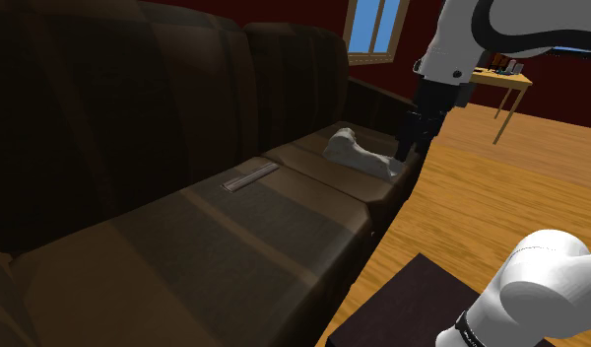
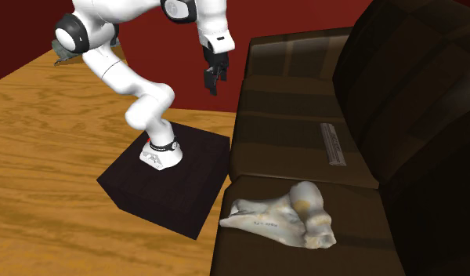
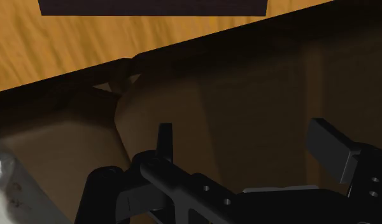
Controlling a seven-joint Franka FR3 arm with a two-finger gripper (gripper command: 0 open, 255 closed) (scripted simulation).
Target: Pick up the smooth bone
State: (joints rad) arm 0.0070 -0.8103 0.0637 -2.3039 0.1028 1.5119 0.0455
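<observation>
Hangs gripper [image 2: 212, 85] over sofa [image 1: 185, 227] front edge, jaws released, fingers [image 3: 164, 137] spread wide w/ nothing btwn them. Puts pale bone [image 2: 284, 218] below jaws & off to one side, near but untouched, lying flat on end seat cushion close to front edge. On wrist cam, catches bone's knobby end past outer side of one finger, w/ cushion seam btwn it & jaws. Has brown seat directly under jaws, wood floor [image 3: 43, 44] & dark stand [image 2: 167, 184] beyond sofa edge. Shows thin grey strip [image 1: 249, 177] on other cushion, apart from jaws, toward backrest side.
</observation>
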